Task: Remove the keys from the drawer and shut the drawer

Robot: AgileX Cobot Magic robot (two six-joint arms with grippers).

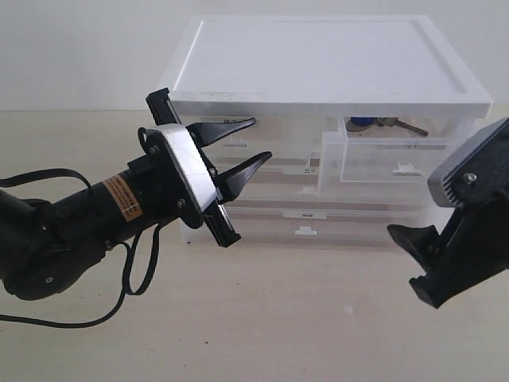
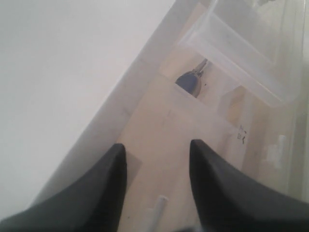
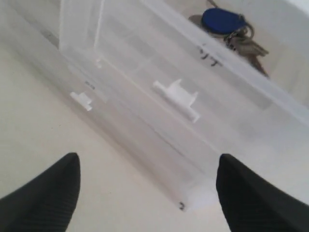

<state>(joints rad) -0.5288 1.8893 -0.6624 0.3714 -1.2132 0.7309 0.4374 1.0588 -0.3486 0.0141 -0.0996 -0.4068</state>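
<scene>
- A white plastic cabinet (image 1: 318, 56) with several see-through drawers stands on a pale counter (image 1: 278, 334).
- The drawer (image 1: 374, 159) at the upper right, half the cabinet's width, is pulled out toward the front. Its small white tab handle (image 3: 176, 99) sticks out from the front wall.
- The keys (image 3: 234, 31) lie inside this open drawer, at its back, just under the front edge of the cabinet's top. The blue fob (image 1: 359, 123) lies to the left and the silver keys fan out to the right of it.
- The left gripper (image 1: 262, 138) hangs in the air in front of the cabinet's upper left side, with its two black fingers (image 2: 104, 188) spread apart and nothing between them. It points toward the cabinet, and its wrist view shows the keys a little way ahead.
- The right gripper (image 3: 147, 155) is low on the right side, over the counter and in front of the pulled-out drawer. Its fingers (image 3: 48, 198) are spread wide and empty, facing the handle but clear of it.
- Two full-width drawers (image 1: 306, 213) below are pushed in.
</scene>
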